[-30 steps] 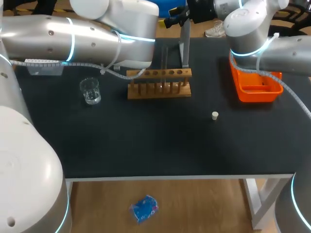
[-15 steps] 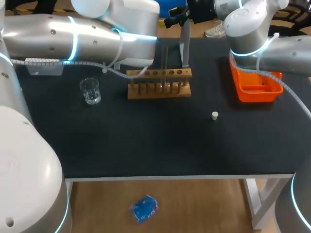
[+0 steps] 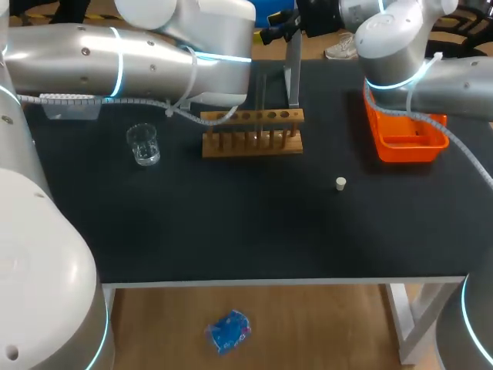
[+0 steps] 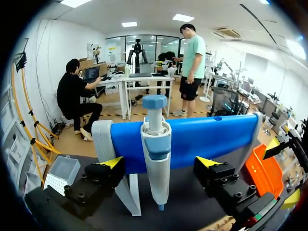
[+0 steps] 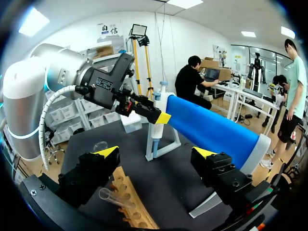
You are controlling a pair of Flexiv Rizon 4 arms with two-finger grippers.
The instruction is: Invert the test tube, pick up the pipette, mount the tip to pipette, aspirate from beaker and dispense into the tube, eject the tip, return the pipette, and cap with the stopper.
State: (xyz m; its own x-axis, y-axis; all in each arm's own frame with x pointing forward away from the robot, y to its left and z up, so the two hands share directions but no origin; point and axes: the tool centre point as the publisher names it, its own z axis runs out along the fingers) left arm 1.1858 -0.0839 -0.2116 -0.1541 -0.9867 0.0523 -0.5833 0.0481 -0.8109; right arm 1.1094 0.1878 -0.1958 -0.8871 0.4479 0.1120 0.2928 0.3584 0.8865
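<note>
The pipette (image 4: 156,154) hangs upright on its blue stand (image 4: 202,139) at the back of the table. My left gripper (image 4: 159,166) is open, with one finger on each side of the pipette and neither touching it. The right wrist view shows that gripper's fingertips below the pipette's top. My right gripper (image 5: 155,154) is open and empty, above the wooden rack (image 3: 253,131). A clear test tube (image 5: 115,198) stands in the rack. The beaker (image 3: 143,144) is left of the rack, and the white stopper (image 3: 340,183) lies to its right.
An orange tray (image 3: 404,135) sits at the right of the table, under my right arm. A clear tip box (image 3: 69,108) lies at the back left. Both arms crowd the back of the table around the stand's post (image 3: 293,73).
My left gripper has opened wider at the stand. The right arm and the things on the table have kept still.
</note>
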